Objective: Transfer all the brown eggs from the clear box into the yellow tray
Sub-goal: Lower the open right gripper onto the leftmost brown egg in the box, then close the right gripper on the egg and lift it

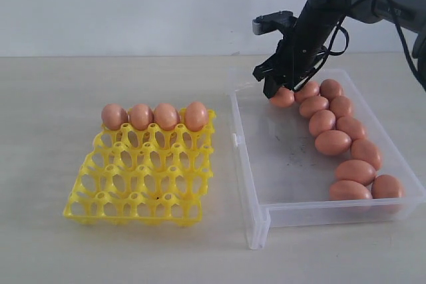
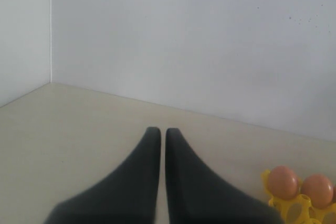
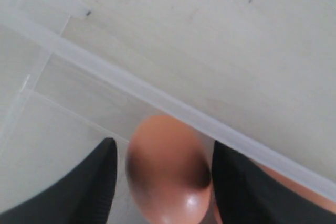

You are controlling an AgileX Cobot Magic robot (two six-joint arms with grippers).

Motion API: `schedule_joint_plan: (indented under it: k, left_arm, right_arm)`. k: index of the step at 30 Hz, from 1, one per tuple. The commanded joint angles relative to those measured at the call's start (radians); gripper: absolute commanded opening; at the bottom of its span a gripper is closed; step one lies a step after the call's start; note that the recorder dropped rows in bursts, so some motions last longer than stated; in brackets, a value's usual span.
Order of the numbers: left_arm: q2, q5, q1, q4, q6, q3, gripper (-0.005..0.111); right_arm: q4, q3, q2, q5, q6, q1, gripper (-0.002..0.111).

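Observation:
The yellow tray (image 1: pixel 140 177) lies on the left of the table, with several brown eggs (image 1: pixel 154 116) in its back row. To its right, the clear box (image 1: pixel 247 164) holds several more brown eggs (image 1: pixel 333 142) in a curved line along its right side. My right gripper (image 1: pixel 279 91) reaches down into the box's far left corner and is part open around one brown egg (image 1: pixel 282 98). The right wrist view shows that egg (image 3: pixel 168 174) between the black fingers (image 3: pixel 247 187), beside the box wall (image 3: pixel 105 74). My left gripper (image 2: pixel 158 132) is shut and empty, over bare table.
A white wall stands behind the table. In the left wrist view, a corner of the yellow tray (image 2: pixel 299 205) with two eggs (image 2: pixel 283 181) shows beside the gripper. Dark smudges show beyond the box wall.

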Motion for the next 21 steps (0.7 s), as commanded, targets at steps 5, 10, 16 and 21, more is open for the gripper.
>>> schedule_joint_plan:
  k: [5,10,16,21]
  left_arm:
    - [-0.002,-0.013,0.002,-0.009,-0.009,-0.001,0.004]
    - [-0.002,-0.013,0.002,-0.009,-0.009,-0.001,0.004]
    - [-0.002,-0.013,0.002,-0.009,-0.009,-0.001,0.004]
    - [-0.002,-0.013,0.002,-0.009,-0.009,-0.001,0.004]
  right_arm:
    - [0.004,-0.006,-0.002,0.029,-0.007,-0.008,0.048]
    - [0.004,-0.006,-0.002,0.061,-0.039,-0.008,0.048]
    - [0.006,-0.004,0.001,0.017,-0.032,-0.008,0.048]
    - [0.004,-0.004,0.040,0.014,-0.024,-0.008,0.048]
